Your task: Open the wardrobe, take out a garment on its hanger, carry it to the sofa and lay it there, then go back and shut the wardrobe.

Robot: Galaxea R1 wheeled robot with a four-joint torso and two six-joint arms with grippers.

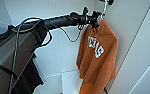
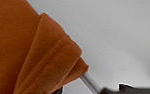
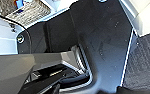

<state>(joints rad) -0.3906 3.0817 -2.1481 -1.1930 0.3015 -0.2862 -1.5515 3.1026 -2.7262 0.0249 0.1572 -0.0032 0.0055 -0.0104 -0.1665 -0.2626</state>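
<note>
Burnt-orange garment [image 2: 28,55] in folds — thin white hanger [image 2: 90,82] beside it, white wardrobe [image 2: 116,32] behind

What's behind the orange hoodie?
The white wardrobe wall is behind the orange hoodie. The hoodie covers whatever is directly behind it. The left claw is up at its white hanger.

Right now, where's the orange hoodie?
In the head view the orange hoodie hangs on its hanger at the right inside the wardrobe, with the left gripper at its collar.

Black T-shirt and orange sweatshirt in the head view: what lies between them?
Head view: between the black T-shirt and the orange sweatshirt, bare white wardrobe back wall, crossed higher up by the left arm and its looping cable.
</note>
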